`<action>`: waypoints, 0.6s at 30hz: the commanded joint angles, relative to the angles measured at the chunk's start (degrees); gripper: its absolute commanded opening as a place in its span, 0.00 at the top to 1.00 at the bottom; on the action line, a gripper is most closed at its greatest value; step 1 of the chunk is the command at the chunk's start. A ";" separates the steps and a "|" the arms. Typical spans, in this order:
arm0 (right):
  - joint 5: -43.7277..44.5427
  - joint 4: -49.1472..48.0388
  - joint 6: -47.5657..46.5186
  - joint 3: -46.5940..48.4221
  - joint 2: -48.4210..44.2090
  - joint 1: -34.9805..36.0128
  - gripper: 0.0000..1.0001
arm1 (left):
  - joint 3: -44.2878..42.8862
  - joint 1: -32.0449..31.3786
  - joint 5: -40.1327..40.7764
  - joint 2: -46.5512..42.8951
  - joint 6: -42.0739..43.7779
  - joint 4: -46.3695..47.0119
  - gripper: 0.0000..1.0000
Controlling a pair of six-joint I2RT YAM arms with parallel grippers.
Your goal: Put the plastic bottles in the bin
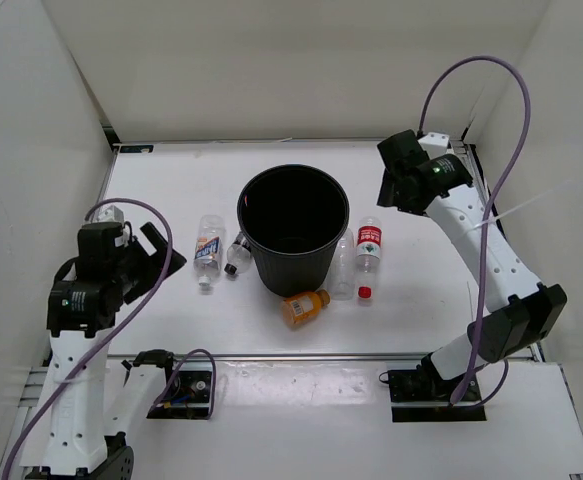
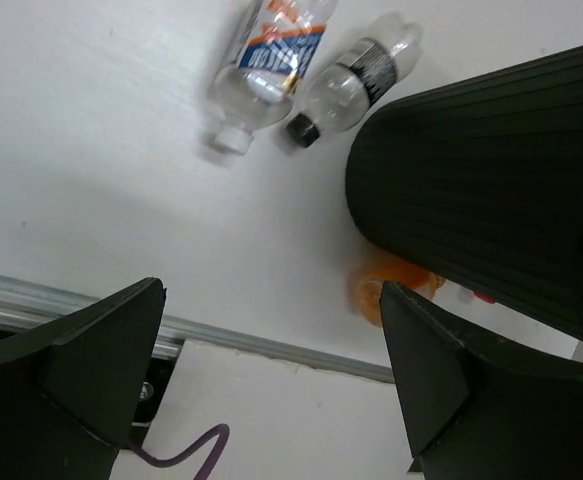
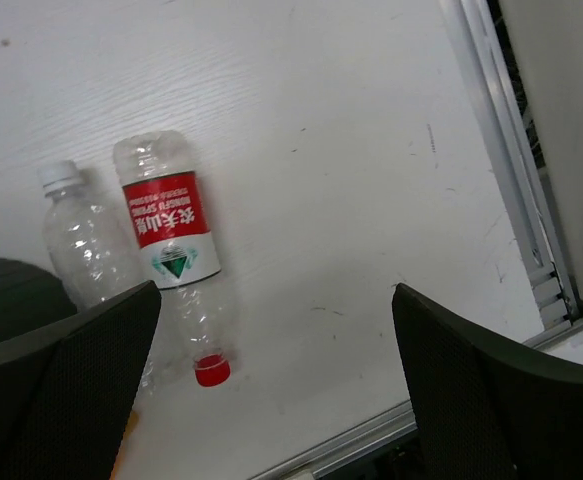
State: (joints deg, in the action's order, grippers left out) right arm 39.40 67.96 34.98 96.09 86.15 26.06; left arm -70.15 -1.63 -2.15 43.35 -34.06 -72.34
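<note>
The bin (image 1: 293,272) stands on the desk (image 1: 421,290), bottles (image 1: 208,250) lying round its base (orange bottle (image 1: 304,307) near side). Left claw (image 2: 271,330) and right claw (image 3: 276,310) both apart, holding nothing.

The black bin (image 1: 293,230) stands mid-way across the worktop (image 1: 161,180), its mouth open from above. Bottles crowd its base: a blue-labelled bottle (image 1: 208,250) and a dark-capped bottle (image 1: 237,255) at left, an orange bottle (image 1: 304,307) on the near side, and a plain bottle (image 1: 342,265) and a red-labelled bottle (image 1: 369,248) at right. Bare worktop lies free behind the bin and along both sides.
</note>
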 commanded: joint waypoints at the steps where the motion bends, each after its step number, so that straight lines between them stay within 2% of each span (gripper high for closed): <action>1: -4.15 -2.13 -4.40 -0.90 -0.63 0.57 0.00 | 3.17 -0.22 1.09 -1.78 -4.08 1.58 0.00; 7: -14.87 -4.68 -3.79 -6.70 1.56 -2.67 0.00 | -1.12 -0.22 10.75 3.22 -2.33 -2.64 0.00; 9: -20.38 -6.08 -5.26 -9.06 3.84 -6.09 0.00 | -1.13 -0.22 10.77 3.76 -1.63 -2.55 0.00; 12: -33.30 -12.57 -8.16 -12.76 6.04 -10.22 0.00 | 1.41 -0.22 7.43 4.46 -0.56 0.08 0.00; 16: -43.41 -21.98 -10.54 -18.74 6.05 -12.87 0.00 | 3.70 -0.22 4.09 4.99 -1.18 2.29 0.00; 18: -44.49 -23.75 -11.07 -19.37 8.50 -12.88 0.00 | 3.70 -0.22 3.56 6.47 -1.18 2.29 0.00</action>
State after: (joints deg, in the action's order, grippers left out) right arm 4.34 51.72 27.29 76.82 94.15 13.10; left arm -66.65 -1.63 3.55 49.15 -35.79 -72.01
